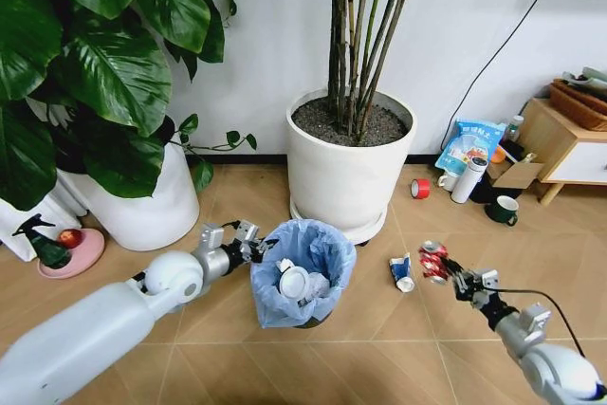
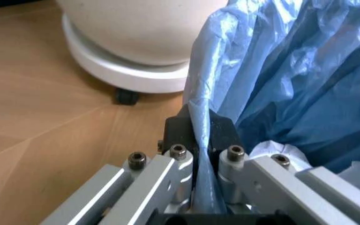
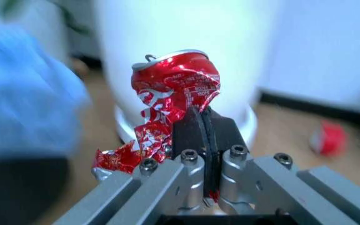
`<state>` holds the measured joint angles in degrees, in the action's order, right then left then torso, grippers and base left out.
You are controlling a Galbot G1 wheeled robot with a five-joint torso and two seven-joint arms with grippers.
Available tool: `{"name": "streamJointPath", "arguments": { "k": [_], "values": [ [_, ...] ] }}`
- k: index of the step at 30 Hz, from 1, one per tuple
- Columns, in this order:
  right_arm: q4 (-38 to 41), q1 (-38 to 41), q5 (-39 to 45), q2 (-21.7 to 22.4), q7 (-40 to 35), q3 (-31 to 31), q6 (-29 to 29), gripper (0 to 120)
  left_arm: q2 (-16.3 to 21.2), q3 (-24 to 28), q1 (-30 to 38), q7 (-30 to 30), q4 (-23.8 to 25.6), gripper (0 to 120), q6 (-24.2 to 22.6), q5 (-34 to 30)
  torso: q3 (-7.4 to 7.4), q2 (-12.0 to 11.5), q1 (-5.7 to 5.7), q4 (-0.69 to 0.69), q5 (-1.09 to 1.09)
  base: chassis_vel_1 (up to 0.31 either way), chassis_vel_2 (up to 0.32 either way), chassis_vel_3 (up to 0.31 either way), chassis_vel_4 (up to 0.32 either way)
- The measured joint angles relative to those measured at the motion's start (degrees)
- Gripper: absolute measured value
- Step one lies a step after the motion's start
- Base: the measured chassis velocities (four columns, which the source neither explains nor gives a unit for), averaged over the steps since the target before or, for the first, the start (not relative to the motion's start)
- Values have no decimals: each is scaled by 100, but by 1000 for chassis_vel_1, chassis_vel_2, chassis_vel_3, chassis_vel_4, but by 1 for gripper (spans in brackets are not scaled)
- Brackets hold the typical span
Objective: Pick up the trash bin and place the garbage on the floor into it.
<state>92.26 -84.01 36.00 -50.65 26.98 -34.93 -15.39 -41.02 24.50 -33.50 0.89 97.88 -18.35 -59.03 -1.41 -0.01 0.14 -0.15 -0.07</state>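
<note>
The trash bin (image 1: 302, 277), black with a baggy light-blue liner (image 2: 280, 70), is in front of me on the floor (image 1: 379, 329) and holds white paper wads (image 1: 296, 282). My left gripper (image 1: 254, 246) is shut on the bin's left rim, and the liner edge is pinched between its fingers (image 2: 200, 136). To the bin's right, my right gripper (image 1: 457, 279) is shut on a crushed red-white can (image 1: 433, 261) and holds it above the floor. The can (image 3: 174, 91) sticks up from the closed fingertips (image 3: 202, 126). A crushed blue-white paper cup lies on the floor between the bin and the red-white can.
A large white pot with tall stems (image 1: 351, 173) stands right behind the bin, on a wheeled base (image 2: 127, 70). Another white pot (image 1: 147, 211) with broad leaves is at the left. A red tape roll (image 1: 420, 188), white bottle (image 1: 469, 179), green mug (image 1: 502, 210) and wooden cabinet (image 1: 569, 144) are at the back right.
</note>
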Motion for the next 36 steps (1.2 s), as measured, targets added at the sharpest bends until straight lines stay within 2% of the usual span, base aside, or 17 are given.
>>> {"name": "streamJointPath", "arguments": {
  "k": [2, 5, 12, 14, 16, 21, 26, 29, 30, 34, 36],
  "values": [
    [89, 42, 118, 47, 166, 0, -48, 0, -66, 63, 63, 2, -46, 0, 6, -1, 0, 0, 0, -1, -3, 0, 0, 0, 0],
    [582, 303, 865, 316, 806, 140, -162, 0, -267, 237, 331, 12, -208, 0, 24, -11, 0, 0, 0, 0, -3, 0, 0, 0, 0],
    [894, 714, 1347, 538, 1106, 664, -137, 0, -219, 235, 366, 8, -166, 0, 24, -49, 0, 0, 0, 1, -4, 0, 0, 0, 0],
    [885, 1010, 1370, 602, 1207, 1113, -132, 0, -155, 204, 345, 7, -137, 0, 22, -56, 0, 0, 0, 1, -4, 0, 0, 0, 0],
    [864, 1100, 1369, 604, 1222, 1237, -132, 0, -146, 189, 335, 7, -123, 0, 22, -57, 0, 0, 0, 1, -4, 0, 0, 0, 0],
    [445, 2142, 1326, 516, 1304, 2535, -139, 0, -94, 75, 262, 5, -48, 0, 13, -81, 0, 0, 0, 2, -4, 0, 0, 0, 0],
    [204, 2490, 1283, 406, 1293, 3012, -70, 0, -77, 44, 236, -7, -28, 0, 9, -101, 0, 0, 0, 3, -5, 0, 0, 0, 0],
    [-9, 2690, 1183, 287, 1219, 3272, 2, 15, -52, 9, 225, -15, -20, 0, 5, -139, 0, 0, 0, 0, -4, 0, 0, 0, 0],
    [-9, 2690, 1183, 287, 1219, 3272, 2, 15, -52, 9, 225, -15, -20, 0, 5, -139, 0, 0, 0, 0, -4, 0, 0, 0, 0],
    [-54, 2773, 1162, 259, 1162, 3353, 45, 34, -55, -23, 252, -33, -18, 0, -5, -200, 0, 0, 0, 0, -4, 0, 0, 0, 0],
    [-56, 2781, 1165, 259, 1155, 3353, 45, 38, -62, -33, 256, -44, -18, 0, -8, -217, 0, 0, 0, 0, -4, 0, 0, 0, 0]
  ]
}}
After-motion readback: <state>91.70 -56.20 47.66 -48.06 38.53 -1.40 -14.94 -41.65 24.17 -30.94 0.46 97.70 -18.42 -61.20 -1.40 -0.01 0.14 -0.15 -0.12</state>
